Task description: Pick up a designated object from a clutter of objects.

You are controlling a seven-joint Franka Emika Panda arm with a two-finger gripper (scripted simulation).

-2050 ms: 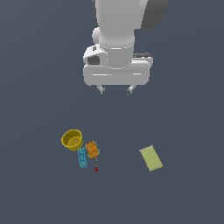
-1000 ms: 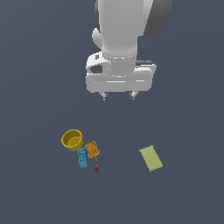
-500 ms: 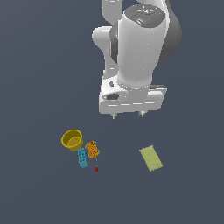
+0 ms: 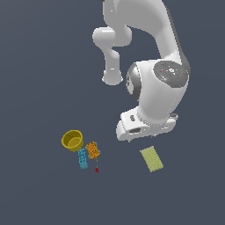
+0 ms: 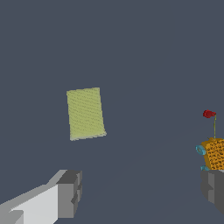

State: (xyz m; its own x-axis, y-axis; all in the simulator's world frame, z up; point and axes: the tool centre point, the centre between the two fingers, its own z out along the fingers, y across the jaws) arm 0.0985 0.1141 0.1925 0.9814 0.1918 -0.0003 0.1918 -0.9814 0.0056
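Fingers: spread wide, nothing between them; one grey pad (image 5: 70, 194) and the other at the far edge of the wrist view, both above the surface (image 4: 39, 70).
Gripper (image 5: 140, 192): hovers clear of the pad, not yet centred over it.
Yellow-green pad (image 4: 151, 158): lies flat on the surface, alone, just beside the arm's hand in the exterior view, untouched.
Clutter: yellow cup (image 4: 72, 140), blue studded brick (image 4: 82, 158), orange studded block (image 4: 92, 150), tiny red piece (image 4: 96, 169), bunched together well apart from the pad, toward the exterior view's left.
Progress: approach only; alignment, descent, closing and lift all remain.
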